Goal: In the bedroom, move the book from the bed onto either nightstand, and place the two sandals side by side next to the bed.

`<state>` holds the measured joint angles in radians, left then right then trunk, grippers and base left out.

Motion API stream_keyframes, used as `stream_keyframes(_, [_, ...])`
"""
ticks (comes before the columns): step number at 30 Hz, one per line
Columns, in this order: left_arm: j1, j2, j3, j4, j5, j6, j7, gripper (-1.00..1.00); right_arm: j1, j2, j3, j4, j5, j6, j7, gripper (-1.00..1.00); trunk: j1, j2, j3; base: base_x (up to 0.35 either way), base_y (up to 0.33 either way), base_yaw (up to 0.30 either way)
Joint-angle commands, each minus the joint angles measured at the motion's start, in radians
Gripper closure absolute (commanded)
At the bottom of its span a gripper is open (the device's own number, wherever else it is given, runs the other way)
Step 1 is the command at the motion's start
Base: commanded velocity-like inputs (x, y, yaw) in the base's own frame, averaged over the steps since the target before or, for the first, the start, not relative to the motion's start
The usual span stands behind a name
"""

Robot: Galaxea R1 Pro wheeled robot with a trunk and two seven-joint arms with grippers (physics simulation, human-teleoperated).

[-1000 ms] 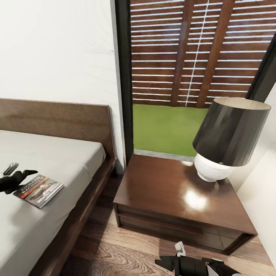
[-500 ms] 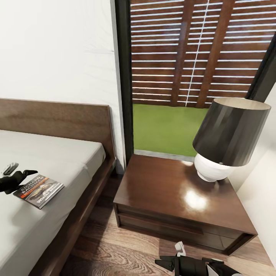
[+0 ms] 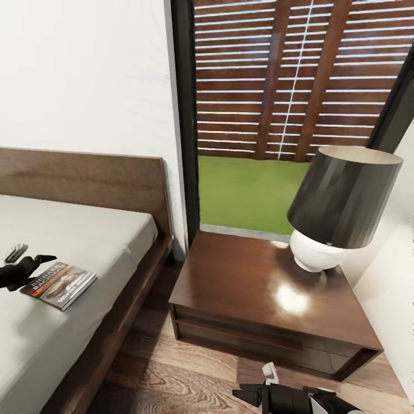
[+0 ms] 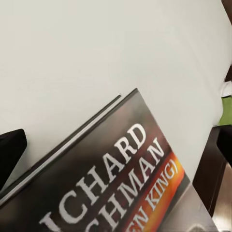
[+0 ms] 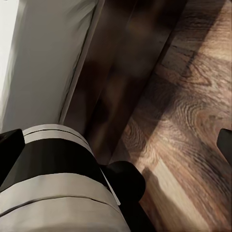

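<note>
Lying flat near the bed's [image 3: 69, 241] right edge, the book [image 3: 59, 284] has turned slightly vs 1 s ago. Left gripper [image 3: 24, 260] is still spread at its corner, no pinch yet; nightstand [image 3: 259, 287] waits.

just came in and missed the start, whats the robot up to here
The robot is at the side of the bed, working on the book. Its left gripper sits at the book's far left edge on the grey mattress, and the left wrist view looks close at the cover. The book lies flat on the bed, not yet lifted. The nightstand beside the bed has a lamp on it. The right gripper hangs low over the wooden floor.
</note>
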<state>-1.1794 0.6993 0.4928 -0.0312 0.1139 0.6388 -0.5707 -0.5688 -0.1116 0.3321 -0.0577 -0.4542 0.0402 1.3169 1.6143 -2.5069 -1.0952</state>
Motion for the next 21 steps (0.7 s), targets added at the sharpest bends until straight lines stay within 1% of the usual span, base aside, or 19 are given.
stream_keyframes(1, [0.0,0.0,-0.016,0.001,0.004,0.009,0.002,-1.0,0.0,0.0,0.008,-0.001,-0.009,0.004,0.002,-1.0,0.0,0.0,-0.001,-0.081,-0.106,0.0])
stream_keyframes(7, [0.0,0.0,-0.016,0.001,0.004,0.009,0.002,-1.0,0.0,0.0,0.008,-0.001,-0.009,0.004,0.002,-1.0,0.0,0.0,-0.001,-0.05,-0.065,0.0])
stream_keyframes(21, [0.0,0.0,-0.016,0.001,0.004,0.009,0.002,-1.0,0.0,0.0,0.008,-0.001,-0.009,0.004,0.002,-1.0,0.0,0.0,-0.001,-0.006,-0.008,0.0])
